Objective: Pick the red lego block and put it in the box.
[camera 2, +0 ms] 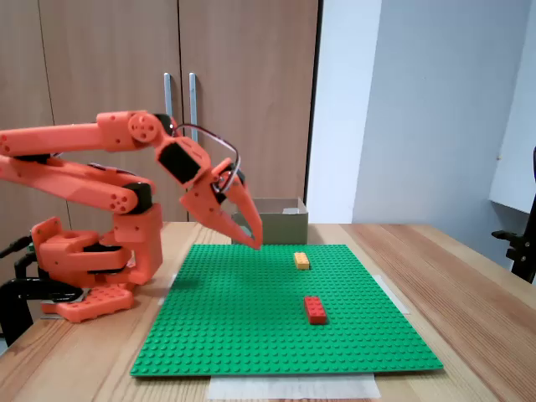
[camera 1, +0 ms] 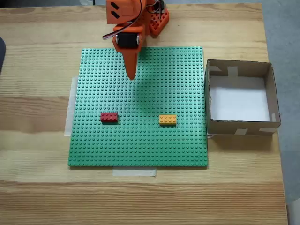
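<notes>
The red lego block (camera 1: pixel 109 116) (camera 2: pixel 315 309) lies flat on the green baseplate (camera 1: pixel 138 140) (camera 2: pixel 251 327), left of centre in the top-down fixed view. The box (camera 1: pixel 241 129) (camera 2: pixel 279 219), brown cardboard with a white floor, stands just off the plate's right edge in that view; in the side fixed view it sits behind the arm's fingers. My orange gripper (camera 1: pixel 131 75) (camera 2: pixel 254 243) hangs above the plate's far part, well clear of the red block, fingers together, holding nothing.
A yellow-orange brick (camera 1: pixel 168 119) (camera 2: pixel 301 260) lies on the plate to the right of the red one. The arm's base (camera 2: pixel 92 260) stands beyond the plate's far edge. Pale tape (camera 1: pixel 134 172) holds the plate to the wooden table (camera 1: pixel 37 197).
</notes>
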Motion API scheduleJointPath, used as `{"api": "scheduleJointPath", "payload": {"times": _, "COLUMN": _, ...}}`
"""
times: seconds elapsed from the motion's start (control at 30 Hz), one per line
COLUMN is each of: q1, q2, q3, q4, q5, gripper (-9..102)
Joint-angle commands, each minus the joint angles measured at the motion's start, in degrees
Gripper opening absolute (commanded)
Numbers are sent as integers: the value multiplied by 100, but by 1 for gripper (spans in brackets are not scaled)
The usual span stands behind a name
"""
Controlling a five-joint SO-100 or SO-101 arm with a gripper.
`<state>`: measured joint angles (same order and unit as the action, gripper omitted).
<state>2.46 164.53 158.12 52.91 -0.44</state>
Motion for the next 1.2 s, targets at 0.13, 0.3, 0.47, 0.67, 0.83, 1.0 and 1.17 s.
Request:
{"api": "scheduleJointPath", "payload": {"times": 0.13, "q1": 264, "q2": -1898, "q3": -2452, "q4": 1028, "q5": 44, "gripper": -1}}
{"api": "scheduleJointPath", "payload": {"times": 0.3, "q1": 404, "q2": -2681, "q3": -3111, "q4": 1283, "q5": 0, "gripper": -1}}
{"api": "scheduleJointPath", "payload": {"times": 0.47, "q1": 571, "q2": -3630, "q3": -3806, "q4": 1591, "q5": 308, "gripper": -1}}
{"api": "scheduleJointPath", "payload": {"times": 0.67, "q1": 782, "q2": -4430, "q3": -4104, "q4": 1617, "q5": -246, "gripper": -1}}
{"api": "scheduleJointPath", "payload": {"times": 0.83, "q1": 958, "q2": -5124, "q3": -4641, "q4": 1881, "q5": 167, "gripper": 0}}
{"api": "scheduleJointPath", "payload": {"times": 1.0, "q1": 1011, "q2": -5933, "q3": -4948, "q4": 1802, "q5": 79, "gripper": 6}}
{"api": "scheduleJointPath", "payload": {"times": 1.17, "q1": 1151, "q2": -6372, "q3": -5054, "q4": 1547, "q5": -18, "gripper": 9}}
